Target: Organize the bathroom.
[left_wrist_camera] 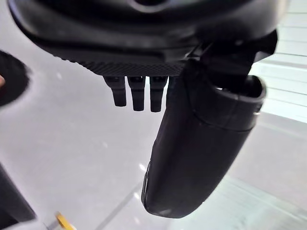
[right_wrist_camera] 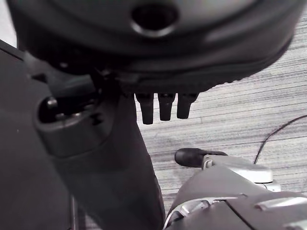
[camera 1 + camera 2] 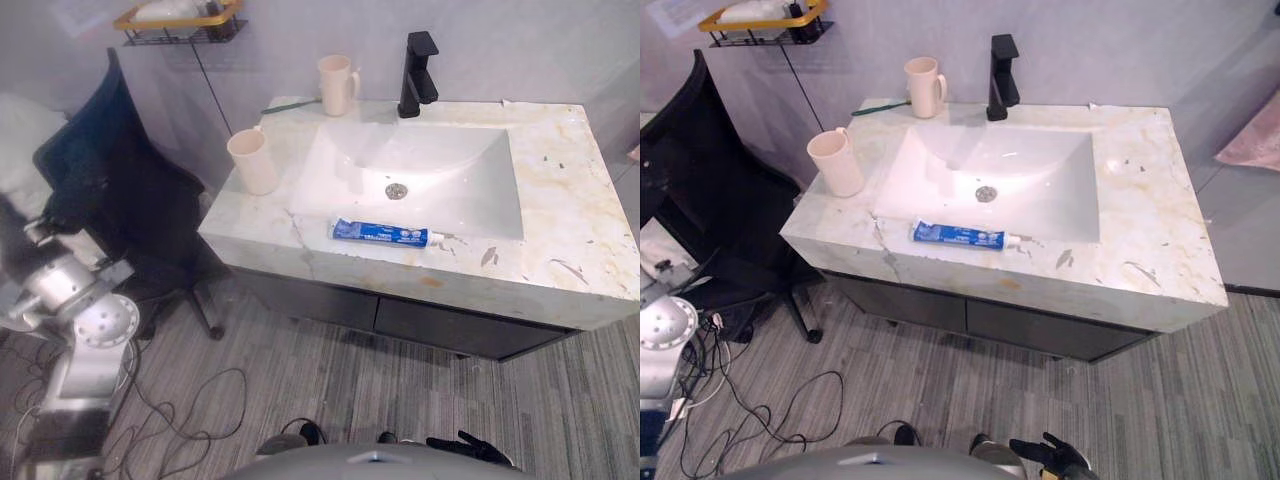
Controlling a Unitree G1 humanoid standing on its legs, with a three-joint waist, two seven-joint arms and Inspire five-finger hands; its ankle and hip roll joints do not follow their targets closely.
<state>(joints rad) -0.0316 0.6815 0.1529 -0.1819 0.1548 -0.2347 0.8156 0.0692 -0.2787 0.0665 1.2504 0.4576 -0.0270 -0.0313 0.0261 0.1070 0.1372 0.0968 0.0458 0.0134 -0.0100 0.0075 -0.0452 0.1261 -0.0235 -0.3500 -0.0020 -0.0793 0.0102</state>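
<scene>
Plainly nothing is in hand yet: the left hand (image 1: 192,143) and the right hand (image 2: 105,158) each show relaxed, straight fingers holding nothing, the right one hanging low by the floor, well away from the sink (image 3: 420,170). The toothpaste tube (image 3: 380,233) lies flat on the counter (image 3: 570,210) just in front of the sink, one cup (image 3: 252,161) stands at the sink's left edge, and a second cup (image 3: 337,85) stands behind it beside the black faucet (image 3: 418,72). I judge the tube the sensible first pick: come down on its middle from above, pinch across its width, and lift it straight up before carrying it to a cup.
</scene>
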